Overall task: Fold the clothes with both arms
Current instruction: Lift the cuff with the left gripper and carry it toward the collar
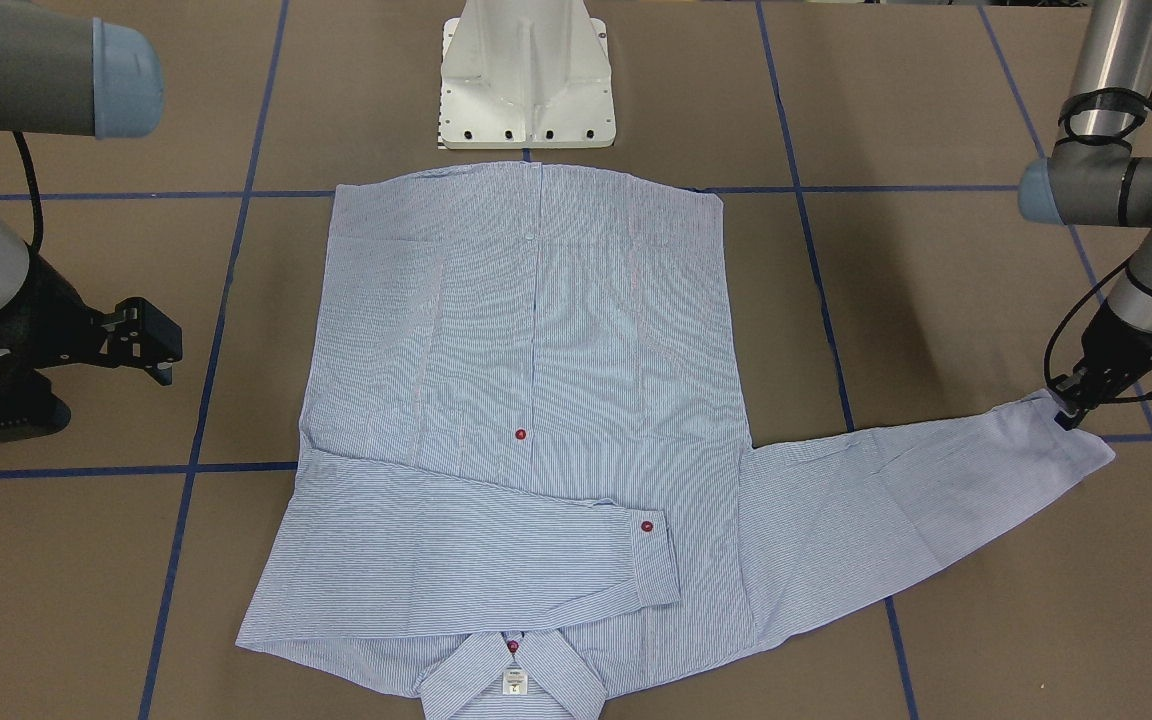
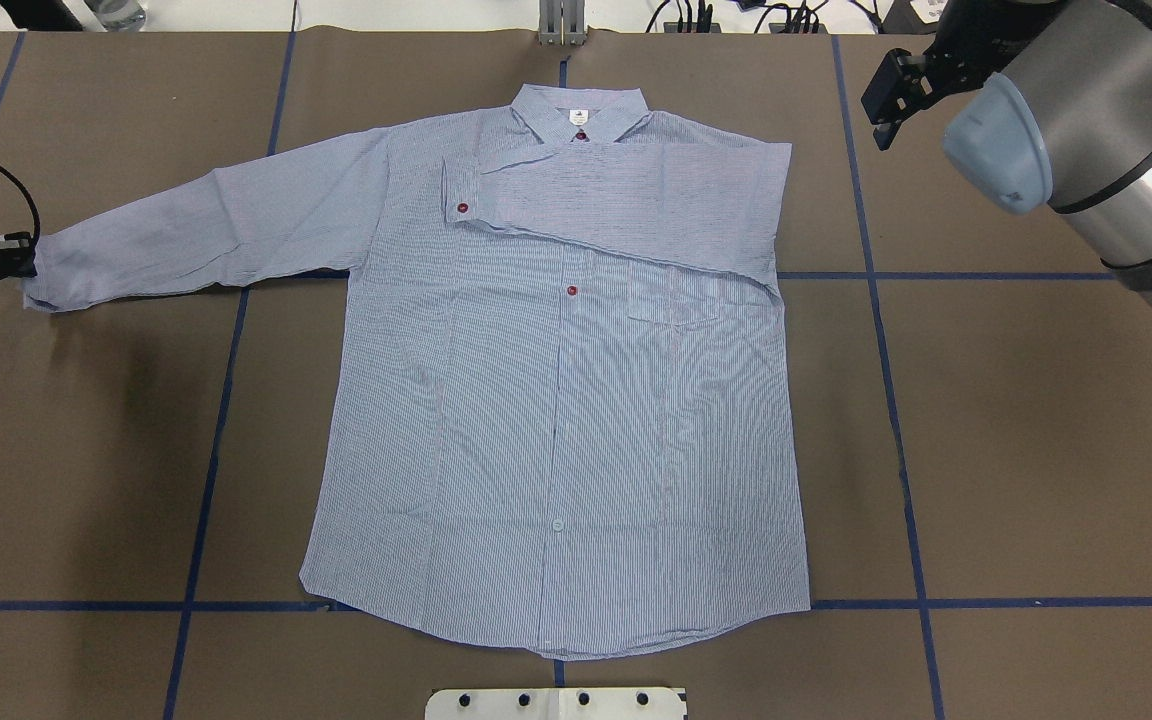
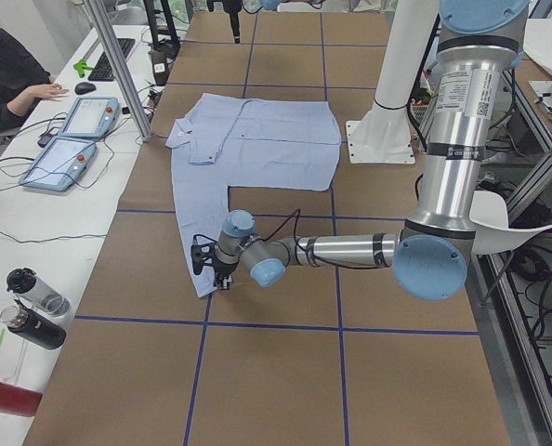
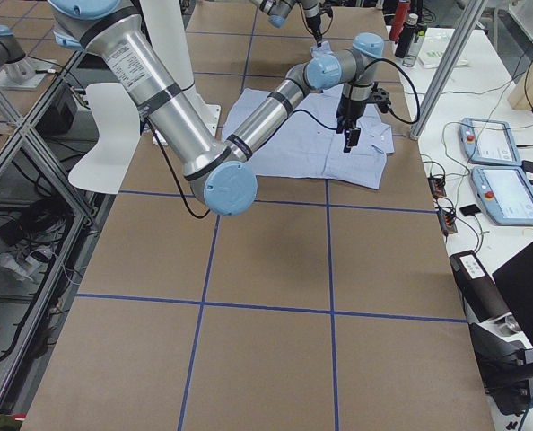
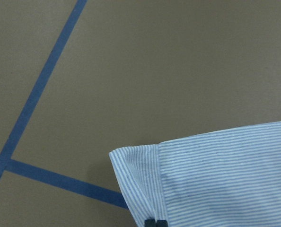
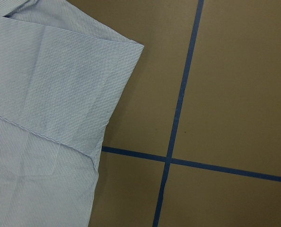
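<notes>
Main risk: the left gripper [image 1: 1071,412] bites only the very edge of the cuff [image 5: 140,179]. That shallow pinch could slip once the sleeve [image 2: 206,230] is lifted and its weight hangs off it. It may also hold just one layer of cloth, so the cuff would open or twist on the way over.

Second risk: nothing pins the shirt [image 2: 556,400]. A low or fast pull could drag the body across the table [image 2: 1036,450] and disturb the other sleeve [image 2: 626,190], which lies folded across the chest. A crooked path would land this sleeve askew.

Position: the shirt lies flat, front up, collar on the far side from the robot. Its free sleeve stretches out toward the robot's left. In the left wrist view, the dark fingertips [image 5: 154,222] sit together at the cuff's open end and look clamped on the cloth, near the corner.

The right gripper [image 1: 154,350] hangs clear of the shirt, beside the folded shoulder edge. Its fingers are apart and hold nothing.
</notes>
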`<action>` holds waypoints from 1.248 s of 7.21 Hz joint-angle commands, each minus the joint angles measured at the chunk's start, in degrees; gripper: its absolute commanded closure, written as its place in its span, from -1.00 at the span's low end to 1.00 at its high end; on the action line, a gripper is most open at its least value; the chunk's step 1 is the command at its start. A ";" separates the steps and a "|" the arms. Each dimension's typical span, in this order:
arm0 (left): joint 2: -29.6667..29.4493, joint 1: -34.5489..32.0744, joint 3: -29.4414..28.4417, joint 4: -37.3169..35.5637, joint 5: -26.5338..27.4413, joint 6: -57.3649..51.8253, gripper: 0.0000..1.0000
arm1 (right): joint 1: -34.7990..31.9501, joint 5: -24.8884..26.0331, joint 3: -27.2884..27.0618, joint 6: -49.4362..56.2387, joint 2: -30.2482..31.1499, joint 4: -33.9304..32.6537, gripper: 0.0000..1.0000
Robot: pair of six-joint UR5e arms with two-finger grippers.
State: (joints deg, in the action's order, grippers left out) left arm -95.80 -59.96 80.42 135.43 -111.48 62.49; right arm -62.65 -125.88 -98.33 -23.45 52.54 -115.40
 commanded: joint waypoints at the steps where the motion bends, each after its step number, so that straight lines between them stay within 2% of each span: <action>1: -1.31 -0.25 11.54 -9.71 -0.05 -0.26 1.00 | -0.80 -0.33 -0.11 0.34 0.97 0.00 -1.00; 2: -3.41 -0.34 17.09 -17.15 -0.05 -0.26 1.00 | -1.41 -0.51 -0.72 1.12 2.11 0.00 -1.00; 4: -14.45 -0.43 22.92 -30.78 0.04 0.61 1.00 | -2.29 -0.51 -2.21 3.22 5.18 0.08 -1.00; 7: -30.97 3.33 21.72 -39.26 -0.22 11.84 1.00 | -4.84 -0.51 -4.49 9.20 11.77 0.09 -1.00; 9: -41.18 6.15 15.33 -40.51 -0.40 18.60 1.00 | -5.98 -0.51 -5.29 11.49 14.59 0.09 -1.00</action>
State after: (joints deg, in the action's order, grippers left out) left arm -130.52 -55.82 99.55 95.75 -111.77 76.56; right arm -67.80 -126.38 -103.05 -13.64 65.21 -115.28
